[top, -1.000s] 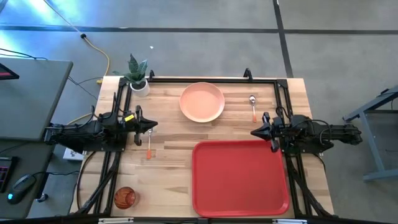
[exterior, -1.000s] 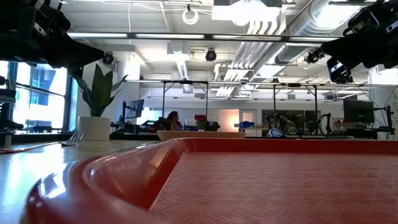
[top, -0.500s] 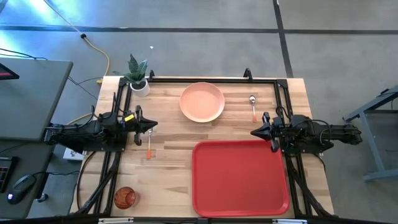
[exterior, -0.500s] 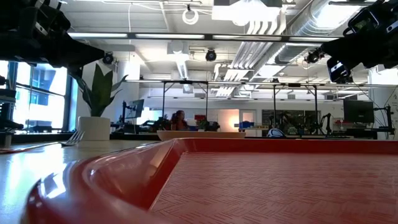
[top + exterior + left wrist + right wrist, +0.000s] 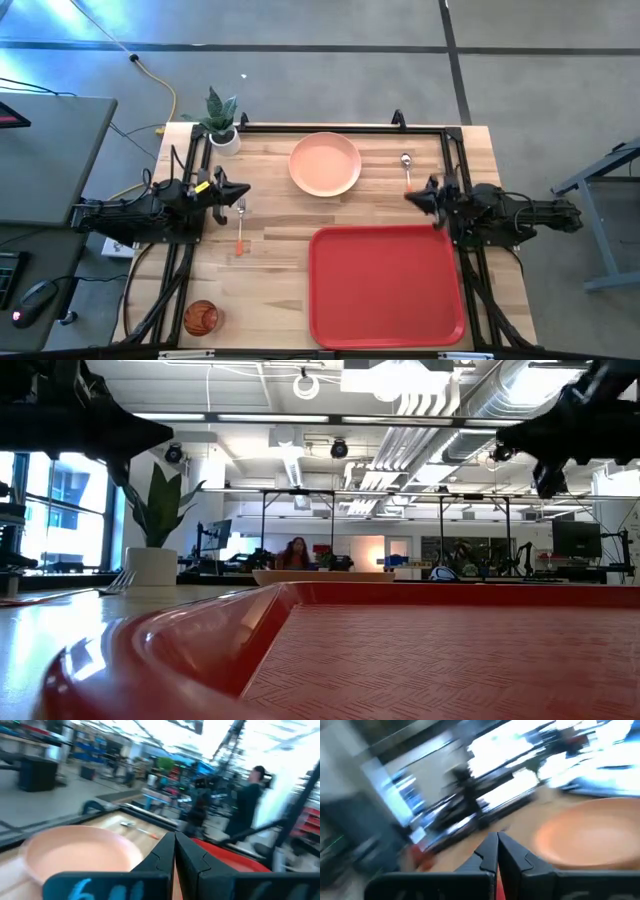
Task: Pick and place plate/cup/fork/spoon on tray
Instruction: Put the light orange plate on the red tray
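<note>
The salmon-pink plate [image 5: 325,164] lies at the table's far middle, and it also shows in the left wrist view [image 5: 75,850]. The spoon [image 5: 407,172] lies to its right. The fork [image 5: 240,228] lies at the left, tines toward the far edge. The red-orange cup [image 5: 200,318] stands at the near left corner. The red tray [image 5: 385,285] lies at the near right. My left gripper [image 5: 245,191] is shut and empty, above the table just left of the fork's tines. My right gripper [image 5: 408,197] is shut and empty, above the table between the spoon and the tray's far edge.
A white pot with a green plant [image 5: 222,125] stands at the far left corner. A black frame rail [image 5: 320,127] runs along the far edge and down both sides. In the low view the tray's rim [image 5: 200,630] fills the foreground.
Both grippers have swung a little toward the table's far edge and turned about, staying shut. The left one has shifted away from the fork's handle toward its tines. The right one has shifted from the tray's far edge toward the spoon. No object has moved.
</note>
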